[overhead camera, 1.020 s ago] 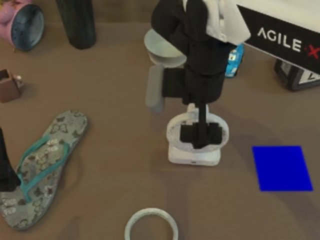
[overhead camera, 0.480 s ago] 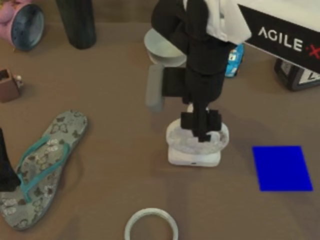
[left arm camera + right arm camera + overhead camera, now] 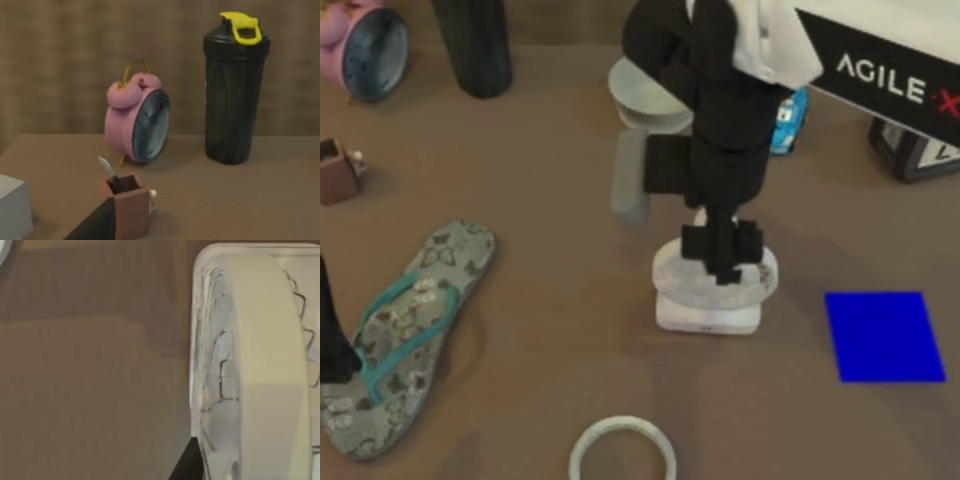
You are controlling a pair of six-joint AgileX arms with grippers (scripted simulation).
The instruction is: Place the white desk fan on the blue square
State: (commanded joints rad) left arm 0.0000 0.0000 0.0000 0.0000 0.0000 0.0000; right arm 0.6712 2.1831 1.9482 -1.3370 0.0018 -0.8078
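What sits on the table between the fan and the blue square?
Nothing: in the top view only bare brown table separates the fan from the blue square. The right gripper is down over the fan's head.

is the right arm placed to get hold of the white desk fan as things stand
Probably yes: the right gripper sits directly over the white desk fan, fingers at its round head, nothing between. Whether it is clamped cannot be told.

Right arm hides much of white desk fan [image 3: 708, 290] head in top view; blue-and-white toy car [image 3: 786, 122] mostly covered; white ring [image 3: 622, 452] cut by bottom edge.
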